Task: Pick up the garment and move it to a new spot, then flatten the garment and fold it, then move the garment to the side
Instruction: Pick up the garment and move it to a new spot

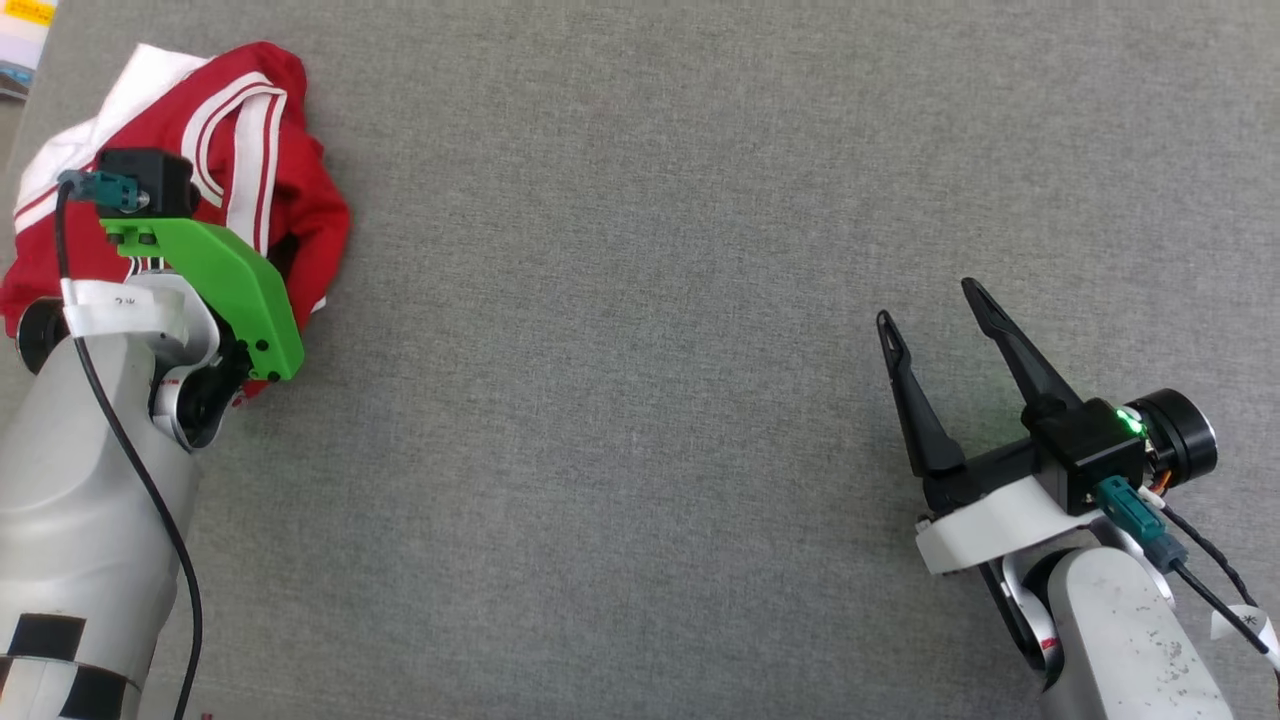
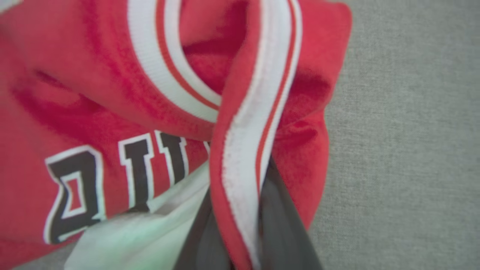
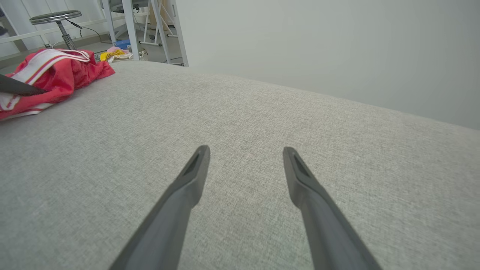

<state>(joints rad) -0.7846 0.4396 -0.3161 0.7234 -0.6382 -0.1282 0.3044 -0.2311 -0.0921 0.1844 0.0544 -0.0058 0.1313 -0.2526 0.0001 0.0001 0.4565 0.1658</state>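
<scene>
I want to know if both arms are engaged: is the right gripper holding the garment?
No, the right gripper stands open over the bare grey surface, apart from the garment far to its left.

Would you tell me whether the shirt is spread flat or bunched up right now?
Bunched up: the shirt lies in a crumpled heap at the table's far left, its striped trim pinched in the left gripper.

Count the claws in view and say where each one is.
2. The left claw is at the left of the table, shut on a fold of trim of the shirt. The right claw is open over bare table at the right.
</scene>
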